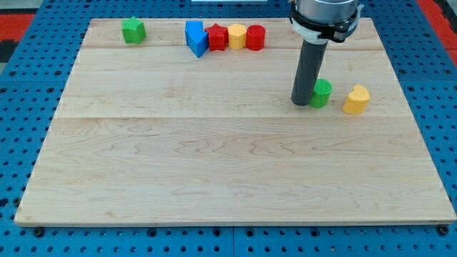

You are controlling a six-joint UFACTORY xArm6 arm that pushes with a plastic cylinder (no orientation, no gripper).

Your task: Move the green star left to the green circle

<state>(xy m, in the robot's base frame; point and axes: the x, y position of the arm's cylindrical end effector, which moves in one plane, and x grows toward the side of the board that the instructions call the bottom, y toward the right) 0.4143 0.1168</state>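
Tip of the bare rod, which has no jaws, touches the green circle from its left; green star lies far left, well apart.

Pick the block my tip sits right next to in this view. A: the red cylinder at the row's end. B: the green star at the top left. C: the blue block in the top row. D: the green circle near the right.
D: my tip rests on the board directly at the view's left of the green circle, with the yellow block further right and the green star far off at the top left.
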